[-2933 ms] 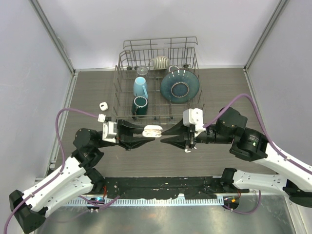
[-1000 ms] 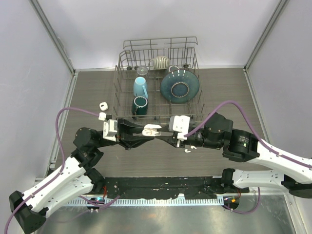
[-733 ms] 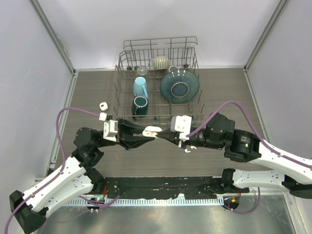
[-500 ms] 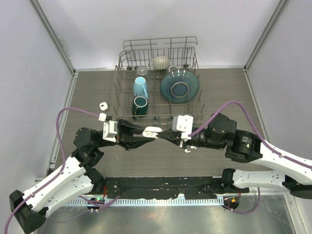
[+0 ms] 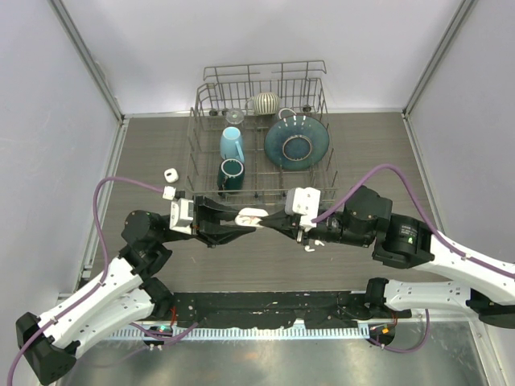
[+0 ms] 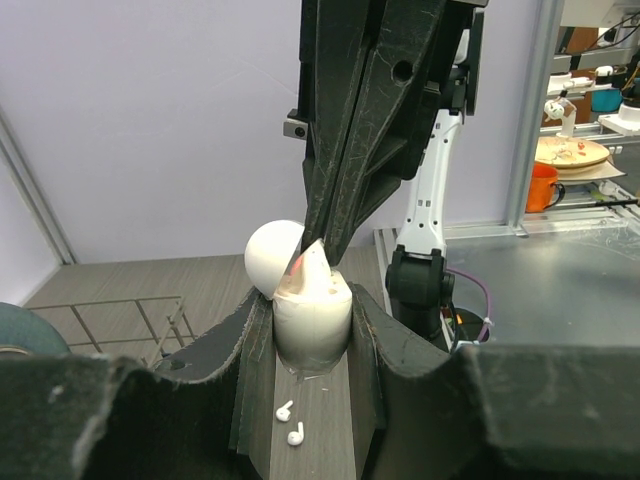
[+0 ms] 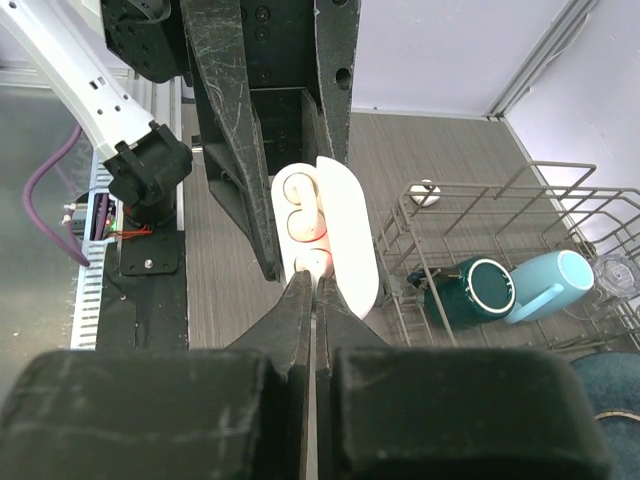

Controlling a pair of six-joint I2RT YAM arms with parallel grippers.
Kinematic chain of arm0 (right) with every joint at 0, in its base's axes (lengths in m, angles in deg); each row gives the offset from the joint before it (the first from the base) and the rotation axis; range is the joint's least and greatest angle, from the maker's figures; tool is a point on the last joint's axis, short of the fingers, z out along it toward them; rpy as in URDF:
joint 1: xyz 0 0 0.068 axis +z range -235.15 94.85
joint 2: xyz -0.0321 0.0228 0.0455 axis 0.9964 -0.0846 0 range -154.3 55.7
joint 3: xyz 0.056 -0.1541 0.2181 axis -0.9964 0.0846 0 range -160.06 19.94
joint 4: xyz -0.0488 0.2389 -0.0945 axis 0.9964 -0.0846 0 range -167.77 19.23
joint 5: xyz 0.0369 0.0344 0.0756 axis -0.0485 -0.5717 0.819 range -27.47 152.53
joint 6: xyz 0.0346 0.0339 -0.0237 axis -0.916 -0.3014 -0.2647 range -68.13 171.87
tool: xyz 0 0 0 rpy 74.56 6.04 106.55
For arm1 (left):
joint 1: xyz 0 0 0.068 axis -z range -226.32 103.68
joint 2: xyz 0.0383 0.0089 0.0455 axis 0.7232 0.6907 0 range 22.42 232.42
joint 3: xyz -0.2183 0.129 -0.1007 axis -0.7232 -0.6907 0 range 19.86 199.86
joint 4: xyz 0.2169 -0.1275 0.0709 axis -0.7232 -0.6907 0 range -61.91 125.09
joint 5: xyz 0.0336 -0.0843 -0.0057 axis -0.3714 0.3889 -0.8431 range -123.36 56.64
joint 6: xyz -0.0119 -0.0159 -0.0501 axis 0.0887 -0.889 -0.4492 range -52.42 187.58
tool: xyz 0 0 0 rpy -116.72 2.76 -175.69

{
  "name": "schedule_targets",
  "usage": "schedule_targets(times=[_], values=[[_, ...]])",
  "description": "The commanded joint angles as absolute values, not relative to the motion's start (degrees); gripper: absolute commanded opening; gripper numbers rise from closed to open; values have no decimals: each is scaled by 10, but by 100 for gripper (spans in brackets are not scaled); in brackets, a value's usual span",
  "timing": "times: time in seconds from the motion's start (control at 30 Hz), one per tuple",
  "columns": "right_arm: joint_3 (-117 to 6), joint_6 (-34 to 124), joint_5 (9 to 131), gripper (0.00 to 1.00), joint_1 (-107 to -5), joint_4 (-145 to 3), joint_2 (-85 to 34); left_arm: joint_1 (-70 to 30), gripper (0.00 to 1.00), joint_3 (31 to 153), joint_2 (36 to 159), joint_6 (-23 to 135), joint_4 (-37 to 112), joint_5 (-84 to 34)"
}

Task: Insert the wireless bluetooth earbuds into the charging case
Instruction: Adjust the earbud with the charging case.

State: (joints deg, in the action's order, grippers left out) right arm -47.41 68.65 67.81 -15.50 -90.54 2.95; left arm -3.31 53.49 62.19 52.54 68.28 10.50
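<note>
Clamping the open charging case (image 7: 352, 228), left end effector (image 6: 311, 335); right end effector (image 7: 312, 292) closed and empty, its tips at the case.

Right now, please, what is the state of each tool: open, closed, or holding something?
Left tool: closed on the open case.
Right tool: closed, empty, its tips at the case.

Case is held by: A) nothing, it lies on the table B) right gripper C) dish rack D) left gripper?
D: the left gripper clamps the open case between its fingers, while the right gripper is closed and empty, its tips at the case.
</note>
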Motion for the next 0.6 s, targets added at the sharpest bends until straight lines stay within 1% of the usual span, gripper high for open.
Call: schedule_targets(times=[0.0, 0.57], values=[[-512, 681, 628, 1, -164, -876, 28, -26, 0, 562, 621, 510, 716, 161], [-552, 650, 682, 1, -192, -908, 11, -26, 0, 562, 615, 514, 720, 167]])
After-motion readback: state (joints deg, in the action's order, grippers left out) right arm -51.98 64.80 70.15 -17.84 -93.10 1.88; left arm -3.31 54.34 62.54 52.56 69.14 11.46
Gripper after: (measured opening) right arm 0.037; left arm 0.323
